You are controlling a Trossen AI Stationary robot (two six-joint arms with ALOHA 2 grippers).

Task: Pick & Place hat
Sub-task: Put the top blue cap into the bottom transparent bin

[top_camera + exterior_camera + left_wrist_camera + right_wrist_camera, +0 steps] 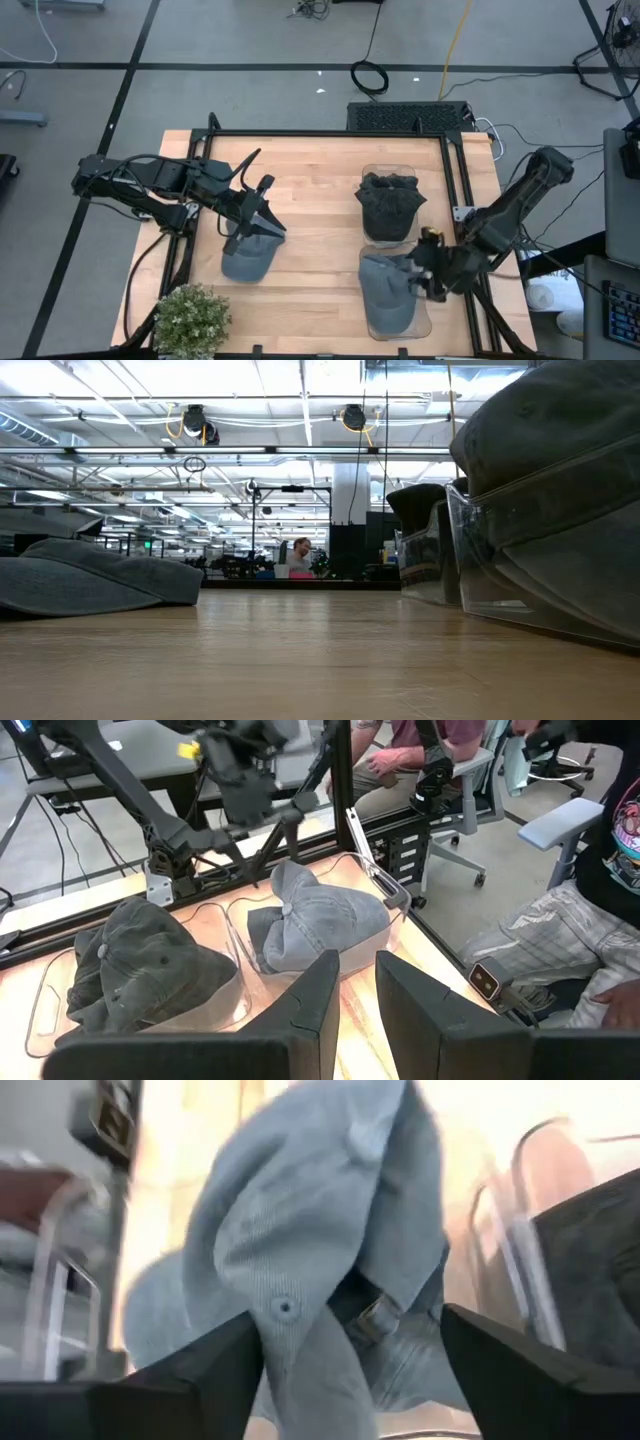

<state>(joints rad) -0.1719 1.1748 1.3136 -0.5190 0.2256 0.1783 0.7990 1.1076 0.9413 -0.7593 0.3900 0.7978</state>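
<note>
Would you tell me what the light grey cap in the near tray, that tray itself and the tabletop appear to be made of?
Light grey cap: seemingly washed cotton twill or denim, matte, with fine weave and soft creases. Tray: likely clear rigid plastic, glossy, since the cap shows through its walls. Tabletop: wood, pale with visible plank grain, probably lightly sealed.
</note>
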